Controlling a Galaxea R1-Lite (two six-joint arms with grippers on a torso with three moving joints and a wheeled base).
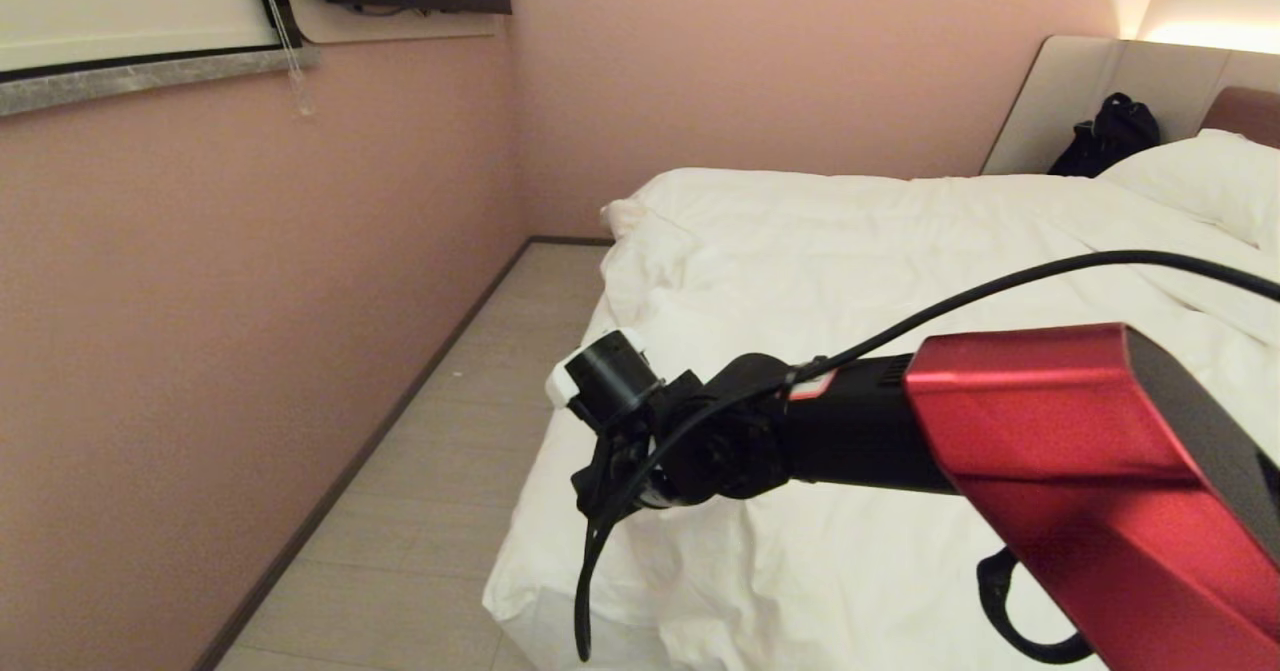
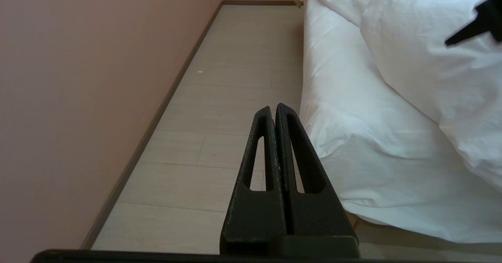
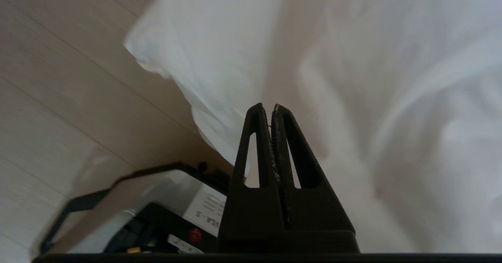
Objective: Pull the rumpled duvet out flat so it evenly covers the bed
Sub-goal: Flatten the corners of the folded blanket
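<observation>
Item, bedroom scene, one moment. Duvet (image 1: 900, 281): one, white, lying over the bed (image 1: 560, 601), bunched at its far left corner and creased along the near edge, hanging over the floor-side. Right gripper (image 3: 271, 108): fingers pressed together, empty, above the near corner fold; no cloth appears between them, though the wrist view is smeared. Left gripper (image 2: 273, 109): fingers together, empty, idle low beside the mattress side. Pillow (image 1: 1200, 176): one visible, at the head end. Black bag (image 1: 1105, 136): one, against the headboard panel. Risk: jaws closing on nothing, or on the sheet beneath, would leave the duvet unmoved; a one-corner pull could skew it further.
</observation>
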